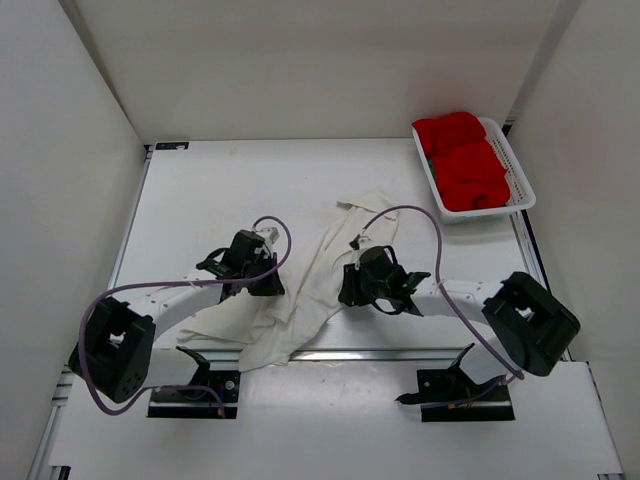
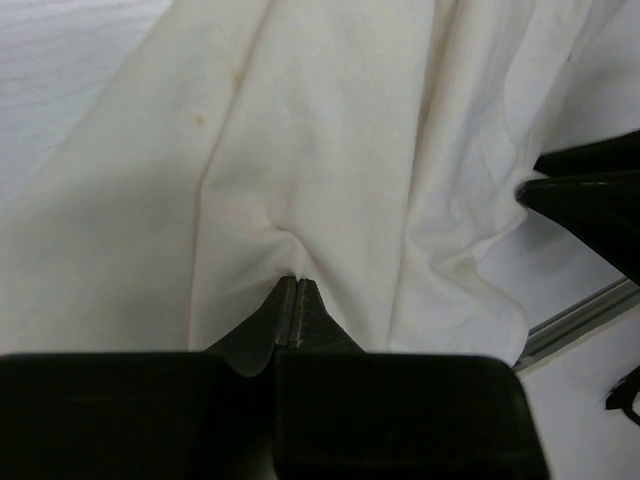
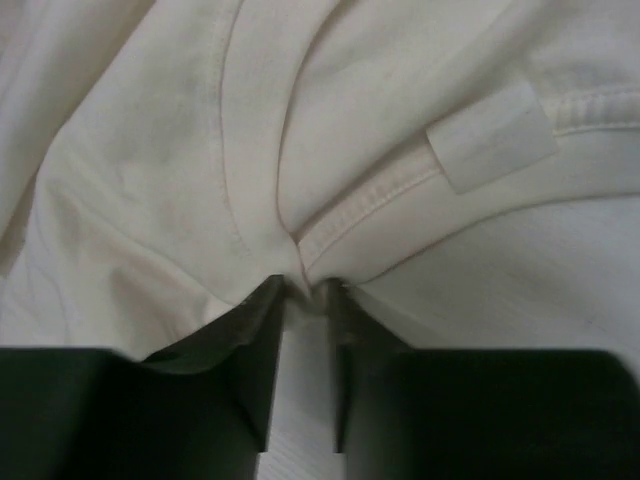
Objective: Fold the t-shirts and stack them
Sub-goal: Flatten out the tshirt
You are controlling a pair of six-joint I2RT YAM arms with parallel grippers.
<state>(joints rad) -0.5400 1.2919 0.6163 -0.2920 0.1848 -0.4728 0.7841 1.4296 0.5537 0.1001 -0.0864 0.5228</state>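
Top external: cream tee (image 1: 300, 290) crumpled mid-frame; red tee (image 1: 460, 165) in basket (image 1: 523, 185) upper right; nothing stacked yet. Left tool (image 2: 297, 285) clamps cream tee; right tool (image 3: 305, 285) narrow at hem, grip unclear.

Left arm (image 1: 165, 300) toward 2 o'clock, left gripper (image 1: 245, 262) pinched tight on cream-white t-shirt (image 1: 305, 285), right arm (image 1: 455, 295) toward 10 o'clock, right gripper (image 1: 372, 275) closing on same shirt.

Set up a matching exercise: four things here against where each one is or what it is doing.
1 cream-white cloth t-shirt
2 bright red cloth t-shirt
3 left tool
4 right tool

A in white plastic mesh basket
B shut, pinching cream cloth
C crumpled on white table
D at stitched collar seam

Pairs: 1-C, 2-A, 3-B, 4-D
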